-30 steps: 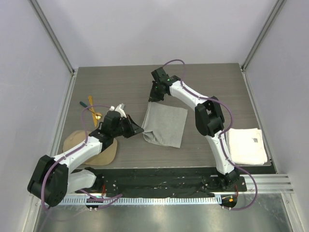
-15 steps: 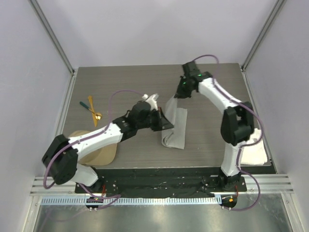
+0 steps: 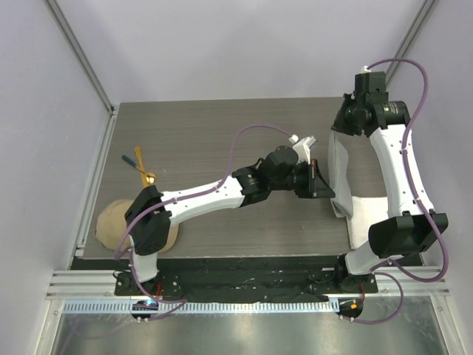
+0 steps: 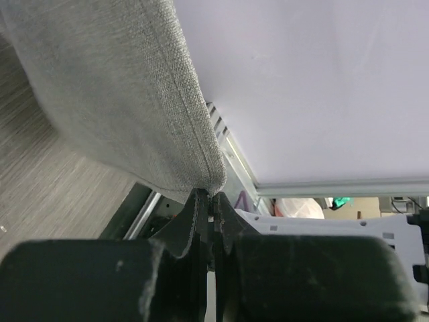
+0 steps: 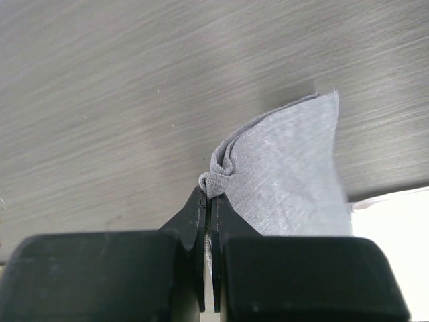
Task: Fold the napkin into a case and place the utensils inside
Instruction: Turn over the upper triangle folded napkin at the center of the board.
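The light grey napkin (image 3: 338, 171) hangs off the table as a narrow strip at the right side, stretched between both grippers. My right gripper (image 3: 342, 133) is shut on its far corner, where the cloth bunches at the tips (image 5: 210, 196) and the napkin (image 5: 288, 181) drapes away to the right. My left gripper (image 3: 326, 194) is shut on the near hemmed edge (image 4: 213, 198), with the napkin (image 4: 120, 100) hanging above it. The utensils (image 3: 140, 168) lie far left on the table: a gold spoon (image 3: 150, 177), an orange-yellow handle and a teal handle. No case shape shows.
A thick white towel (image 3: 373, 218) lies at the right edge, just below the hanging napkin's near end. A tan cap (image 3: 111, 222) sits at the near left, partly behind the left arm. The enclosure's side walls stand close on both sides.
Both arms have carried the napkin from the table's middle to the far right, lifting it off the surface. The left arm now reaches across the table.
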### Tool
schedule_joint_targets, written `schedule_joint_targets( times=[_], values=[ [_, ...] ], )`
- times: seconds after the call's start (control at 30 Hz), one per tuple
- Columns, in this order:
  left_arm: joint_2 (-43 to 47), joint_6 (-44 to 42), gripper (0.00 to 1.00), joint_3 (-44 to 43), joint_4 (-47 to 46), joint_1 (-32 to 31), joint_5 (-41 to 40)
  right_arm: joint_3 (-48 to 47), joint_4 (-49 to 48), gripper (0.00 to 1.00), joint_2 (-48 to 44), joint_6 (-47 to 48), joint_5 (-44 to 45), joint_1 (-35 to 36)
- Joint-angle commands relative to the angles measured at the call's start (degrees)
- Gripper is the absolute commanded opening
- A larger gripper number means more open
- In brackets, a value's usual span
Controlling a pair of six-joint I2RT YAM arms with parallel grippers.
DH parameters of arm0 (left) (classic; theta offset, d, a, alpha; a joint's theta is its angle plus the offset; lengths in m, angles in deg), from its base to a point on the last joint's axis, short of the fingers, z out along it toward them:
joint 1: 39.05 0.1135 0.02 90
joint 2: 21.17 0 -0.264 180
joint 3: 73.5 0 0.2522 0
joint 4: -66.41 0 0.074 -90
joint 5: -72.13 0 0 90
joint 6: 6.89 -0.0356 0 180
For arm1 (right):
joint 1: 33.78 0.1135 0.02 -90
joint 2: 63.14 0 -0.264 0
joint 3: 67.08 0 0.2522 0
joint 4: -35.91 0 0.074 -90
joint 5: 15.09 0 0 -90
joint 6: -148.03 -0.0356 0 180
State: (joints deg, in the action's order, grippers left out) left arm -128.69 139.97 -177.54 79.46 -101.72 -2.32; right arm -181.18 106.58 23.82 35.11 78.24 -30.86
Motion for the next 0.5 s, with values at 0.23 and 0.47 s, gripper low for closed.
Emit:
schedule_joint_targets(
  times=[0.23, 0.47],
  values=[
    [14.26, 7.65, 0.00, 38.13, -22.81, 10.71, 3.87, 1.81, -5.02, 0.01, 16.56, -4.67, 6.24, 19.74],
    [21.56, 5.28, 0.00, 58.89, -29.00, 16.27, 3.70, -9.76, -10.94, 0.01, 36.69, -11.53, 6.16, 30.65]
  ],
)
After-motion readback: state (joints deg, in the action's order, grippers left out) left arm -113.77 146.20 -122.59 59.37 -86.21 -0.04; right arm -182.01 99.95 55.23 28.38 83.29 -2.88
